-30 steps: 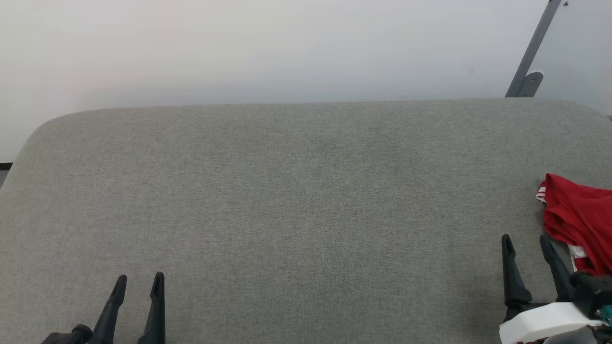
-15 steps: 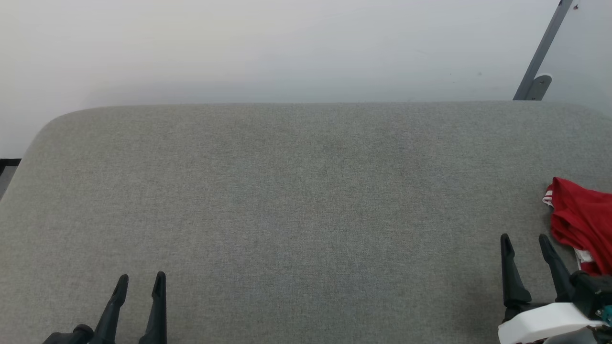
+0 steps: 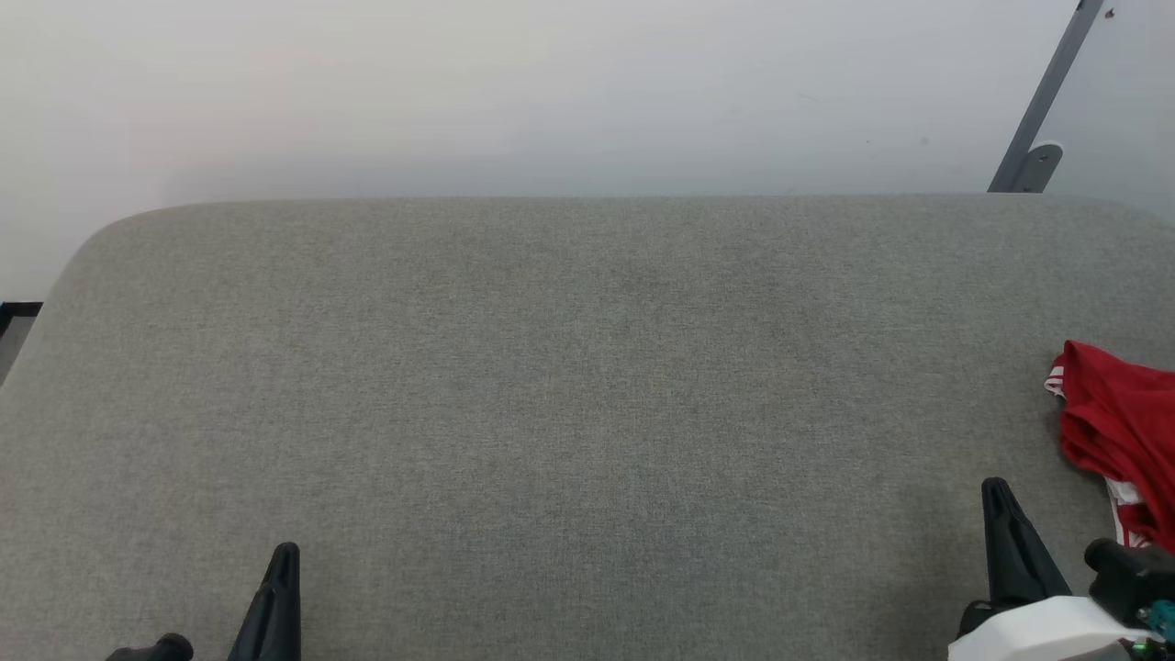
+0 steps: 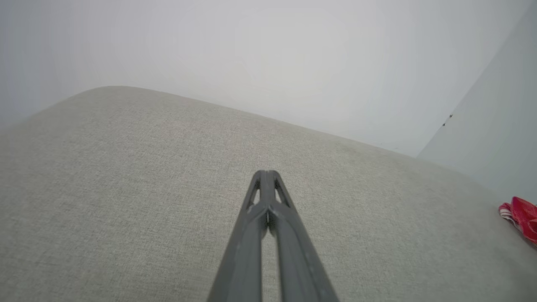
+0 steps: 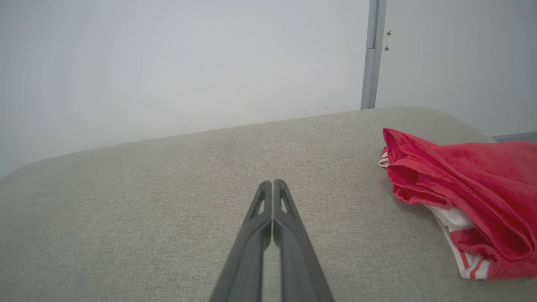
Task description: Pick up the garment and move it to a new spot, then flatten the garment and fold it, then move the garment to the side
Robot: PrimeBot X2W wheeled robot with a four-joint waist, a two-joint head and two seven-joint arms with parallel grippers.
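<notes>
Our left tool (image 4: 267,174) and right tool (image 5: 272,183) are pinched tight on nothing, and the garment (image 5: 461,188) lies bunched, maybe folded, at the right edge of the tabletop (image 3: 587,386), so we move gently near it.

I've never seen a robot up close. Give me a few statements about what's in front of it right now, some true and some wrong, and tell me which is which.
1. The garment lies bunched up on the grey cushion. True.
2. The left claw and the right claw are both shut. True.
3. The right claw is gripping the garment. False: it holds nothing, and the garment lies apart from it, off to its right.
4. The garment sits in the middle of the cushion. False: it lies near the cushion's right end.
5. The garment is red with white-and-red striped trim. True.
</notes>
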